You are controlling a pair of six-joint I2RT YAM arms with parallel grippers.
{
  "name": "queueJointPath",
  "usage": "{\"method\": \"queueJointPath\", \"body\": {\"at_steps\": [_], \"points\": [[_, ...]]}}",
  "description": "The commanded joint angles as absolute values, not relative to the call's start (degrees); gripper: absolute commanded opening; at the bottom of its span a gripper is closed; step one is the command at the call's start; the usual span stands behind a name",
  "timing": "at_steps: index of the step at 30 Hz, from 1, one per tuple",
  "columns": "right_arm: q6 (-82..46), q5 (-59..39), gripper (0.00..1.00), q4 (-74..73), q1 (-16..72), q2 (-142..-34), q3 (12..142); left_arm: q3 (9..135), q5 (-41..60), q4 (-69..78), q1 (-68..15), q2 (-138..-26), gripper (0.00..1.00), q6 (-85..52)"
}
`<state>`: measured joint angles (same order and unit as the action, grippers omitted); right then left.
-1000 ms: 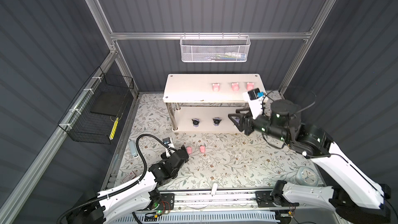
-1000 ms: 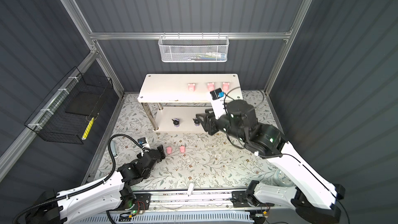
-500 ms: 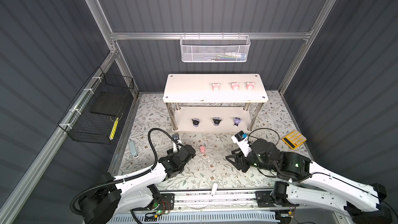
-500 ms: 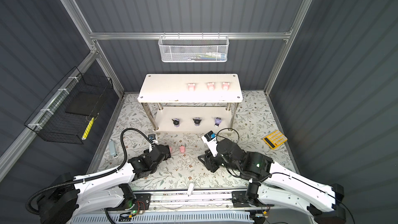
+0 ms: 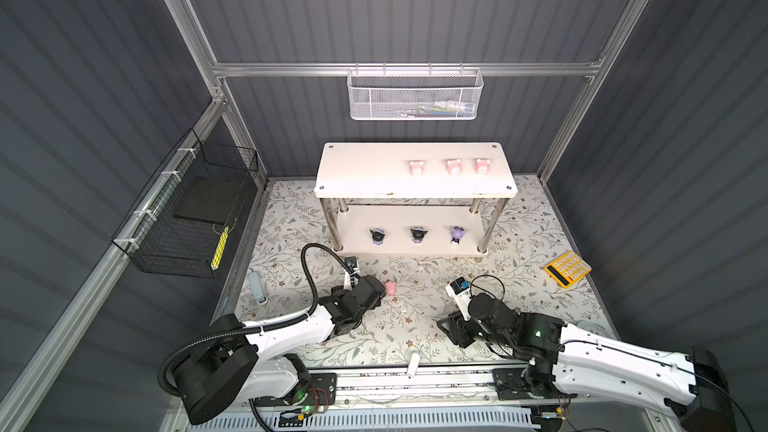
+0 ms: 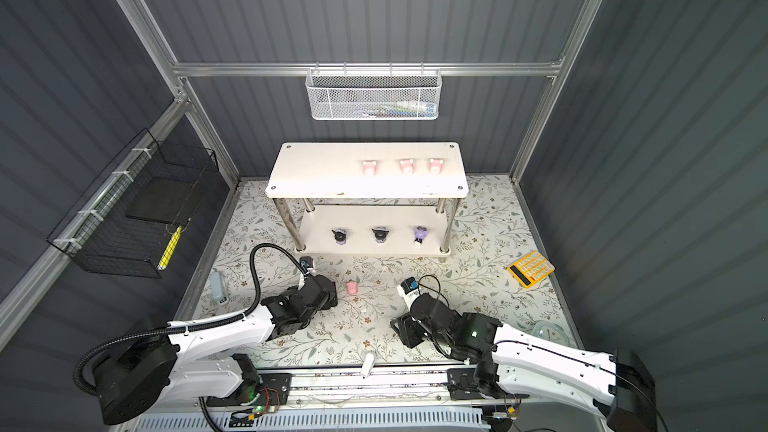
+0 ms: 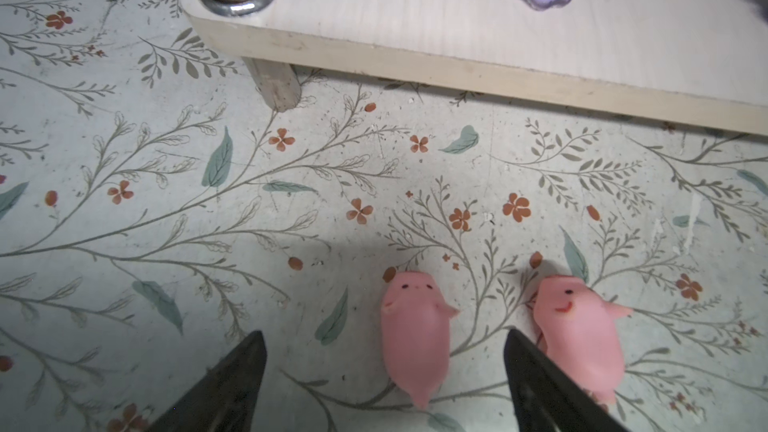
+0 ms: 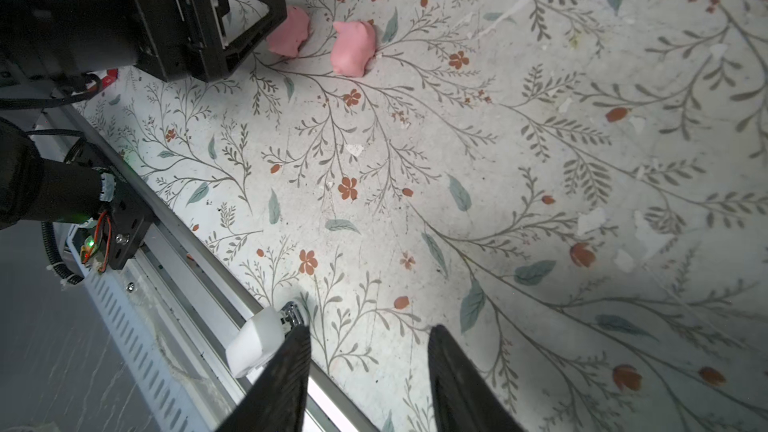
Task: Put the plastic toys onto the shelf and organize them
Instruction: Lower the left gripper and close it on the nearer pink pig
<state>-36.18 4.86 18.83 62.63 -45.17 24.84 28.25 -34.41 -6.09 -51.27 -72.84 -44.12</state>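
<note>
Left wrist view, left tool (image 7: 384, 334) spread astride pink pig (image 7: 415, 338) hidden in top views, right tool (image 8: 370, 330) parted.

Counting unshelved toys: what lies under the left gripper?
Two pink pigs: one between the left gripper's open fingers, one just outside. In both top views the gripper covers one.

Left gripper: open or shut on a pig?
Open. In the left wrist view the left gripper shows both black fingers wide apart; a pink pig lies on the mat between them, touched by neither.
</note>
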Motion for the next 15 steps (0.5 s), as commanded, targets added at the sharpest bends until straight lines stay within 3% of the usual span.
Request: {"method": "queueJointPath", "body": {"at_steps": [1,15], "points": [[-39.02,7.40,0.49,15.68,62.78,-43.95,22.98,30.41,-33.79,-5.61,-50.89,-74.50,0.89,-44.46],[-39.31,7.87,0.49,14.41,61.92,-45.50,20.96,31.90,-32.55,-2.96,-50.87,-81.60,0.81,-46.24]]}}
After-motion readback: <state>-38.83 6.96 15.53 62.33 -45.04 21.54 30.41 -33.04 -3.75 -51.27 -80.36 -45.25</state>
